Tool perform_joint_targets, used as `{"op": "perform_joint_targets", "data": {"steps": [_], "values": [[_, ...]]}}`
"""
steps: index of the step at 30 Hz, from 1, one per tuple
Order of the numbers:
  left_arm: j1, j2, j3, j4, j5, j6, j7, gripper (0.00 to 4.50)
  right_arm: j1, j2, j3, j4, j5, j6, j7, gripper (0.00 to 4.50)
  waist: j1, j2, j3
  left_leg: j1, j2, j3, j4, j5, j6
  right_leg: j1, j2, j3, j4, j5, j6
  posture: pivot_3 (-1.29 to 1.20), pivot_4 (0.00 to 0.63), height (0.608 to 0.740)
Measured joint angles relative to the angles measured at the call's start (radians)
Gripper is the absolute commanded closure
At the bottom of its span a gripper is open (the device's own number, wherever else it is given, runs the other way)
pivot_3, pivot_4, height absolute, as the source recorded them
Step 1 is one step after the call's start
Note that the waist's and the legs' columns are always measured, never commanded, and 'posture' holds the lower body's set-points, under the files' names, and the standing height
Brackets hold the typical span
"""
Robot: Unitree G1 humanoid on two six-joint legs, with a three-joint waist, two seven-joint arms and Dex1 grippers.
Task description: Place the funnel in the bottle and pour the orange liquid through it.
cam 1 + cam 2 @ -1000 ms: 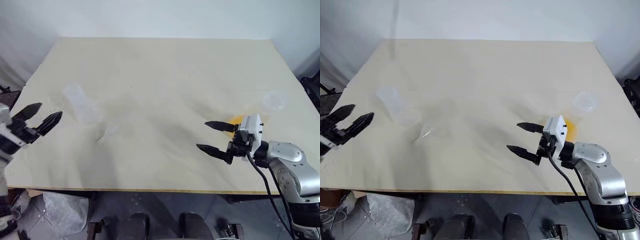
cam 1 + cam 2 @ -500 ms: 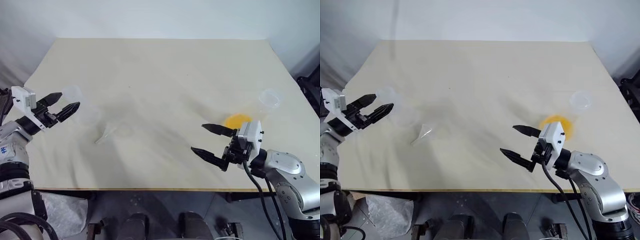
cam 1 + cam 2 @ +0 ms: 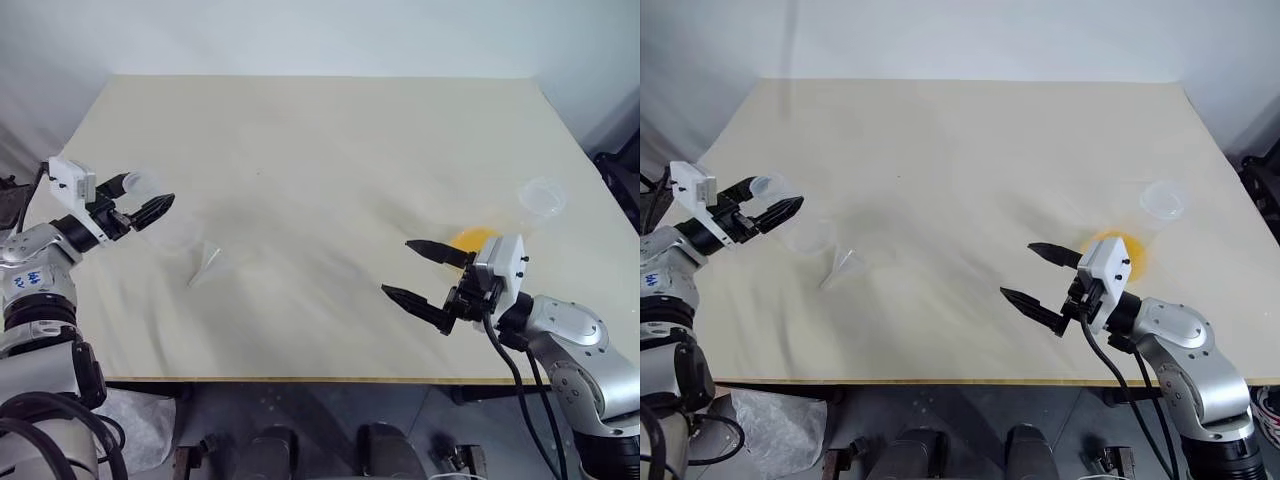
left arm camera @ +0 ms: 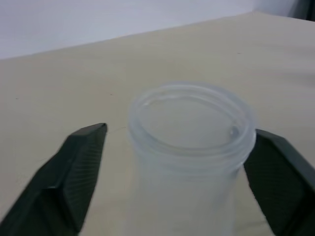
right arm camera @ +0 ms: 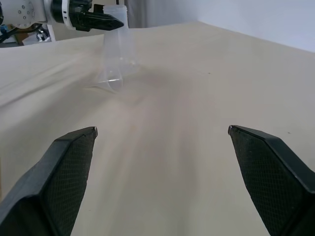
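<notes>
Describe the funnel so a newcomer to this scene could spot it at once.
Start at the cream table and go to its left side, where the left gripper straddles the neck of the upright clear bottle. Just right of that bottle and nearer the front edge lies the funnel. Unlike the standing bottle, it is a small clear cone tipped on its side, with a thin spout.

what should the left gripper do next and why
Probably close the left gripper on the bottle. Its neck already sits between the two open fingers, with a gap on one side, so nothing holds it yet. The funnel lies on the table beside the bottle, and steadying the bottle first should make seating it easier.
</notes>
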Motion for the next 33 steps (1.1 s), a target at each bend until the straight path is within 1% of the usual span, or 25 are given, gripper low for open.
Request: {"op": "perform_joint_targets", "data": {"steps": [3, 4, 10, 13, 20, 22, 26, 33], "values": [[-0.001, -0.001, 0.002, 0.004, -0.001, -0.004, -0.013, 2.08, 0.002, 0.000, 0.000, 0.000, 0.000, 0.000, -0.003, 0.00, 0.000, 0.000, 0.000, 0.000, 0.000, 0.000, 0.000, 0.000, 0.000, -0.001, 0.000, 0.000, 0.001, 0.000, 0.000, 0.00, 0.150, 0.740], [-0.001, -0.001, 0.003, 0.005, -0.001, -0.008, -0.017, 2.19, 0.002, 0.000, 0.000, 0.000, 0.000, 0.000, -0.004, 0.00, 0.000, 0.000, 0.000, 0.000, 0.000, 0.000, 0.000, 0.000, 0.000, -0.001, 0.000, 0.000, 0.001, 0.000, 0.000, 0.00, 0.150, 0.740], [-0.002, 0.000, 0.024, 0.002, -0.009, -0.016, -0.047, 2.19, 0.007, -0.001, 0.000, 0.001, -0.012, 0.000, -0.004, 0.00, 0.000, -0.001, 0.000, 0.000, 0.000, 0.000, 0.000, 0.000, 0.000, -0.001, 0.000, 0.000, 0.001, 0.000, 0.000, 0.00, 0.150, 0.740], [-0.015, 0.001, 0.023, -0.024, -0.011, 0.013, -0.082, 2.19, 0.002, -0.001, 0.000, 0.008, -0.015, -0.001, -0.002, 0.00, 0.001, -0.002, 0.001, -0.001, 0.000, 0.000, 0.001, 0.000, 0.000, -0.001, 0.000, 0.000, 0.001, 0.000, 0.000, 0.00, 0.150, 0.740], [-0.111, -0.001, -0.035, -0.225, -0.020, 0.182, -0.167, 2.19, -0.025, -0.033, -0.002, 0.052, -0.017, -0.008, 0.034, 0.00, 0.002, -0.004, 0.002, -0.001, -0.001, -0.001, 0.001, 0.000, 0.000, -0.001, -0.001, 0.000, 0.002, 0.000, 0.000, 0.00, 0.150, 0.740], [-0.143, -0.024, -0.063, -0.269, -0.020, 0.231, -0.183, 2.19, -0.020, -0.060, -0.011, 0.066, -0.017, -0.018, 0.064, 0.00, 0.003, -0.004, 0.002, -0.001, -0.001, -0.001, 0.001, 0.000, 0.000, -0.001, -0.001, 0.000, 0.002, 0.000, 0.000, 0.00, 0.150, 0.740], [-0.159, -0.084, -0.120, -0.325, -0.020, 0.288, -0.218, 2.19, 0.004, -0.087, -0.039, 0.078, -0.015, -0.023, 0.105, 0.00, 0.002, -0.004, 0.002, -0.002, -0.001, -0.001, 0.001, 0.000, 0.001, -0.001, -0.001, 0.000, 0.002, 0.000, 0.000, 0.00, 0.150, 0.740], [-0.292, -0.228, -0.214, -0.355, -0.014, 0.338, -0.260, 2.19, 0.036, -0.088, -0.085, 0.073, -0.016, -0.030, 0.095, 0.00, 0.003, -0.005, 0.003, -0.004, -0.002, 0.000, 0.002, 0.000, 0.001, -0.002, -0.001, 0.000, 0.002, 0.000, 0.000, 0.00, 0.150, 0.740]]}}
